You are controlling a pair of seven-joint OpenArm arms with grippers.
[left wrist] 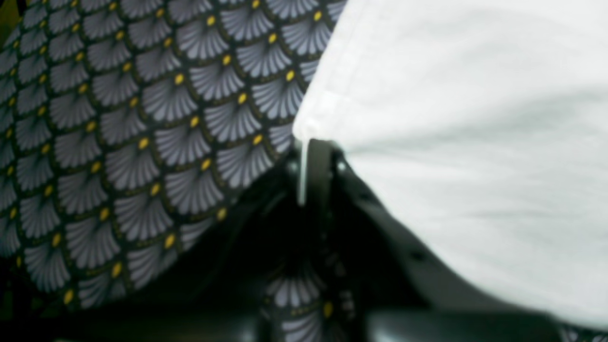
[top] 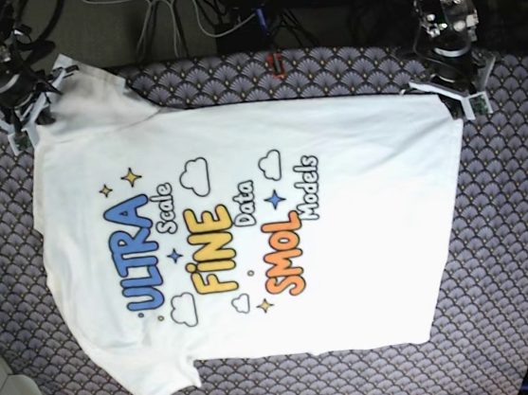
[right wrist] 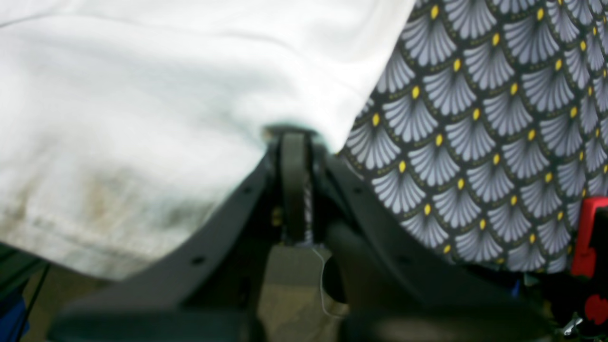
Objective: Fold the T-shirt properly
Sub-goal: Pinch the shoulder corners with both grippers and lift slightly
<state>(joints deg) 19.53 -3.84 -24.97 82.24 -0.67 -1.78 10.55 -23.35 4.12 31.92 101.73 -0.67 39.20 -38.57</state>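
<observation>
Left wrist view: the left tool [left wrist: 304, 166] is closed on a corner of the white T-shirt [left wrist: 465, 142], a thin edge of fabric pinched between its jaws above the fan-patterned table [left wrist: 142, 142].

Right wrist view: the right tool [right wrist: 294, 142] is closed on the T-shirt's [right wrist: 166, 95] edge.

Base view: the T-shirt [top: 248, 228] lies spread flat, print up, across the middle of the table [top: 517, 245]. The right tool [top: 20, 130] grips its far left corner; the left tool [top: 458, 99] grips its far right corner.
</observation>
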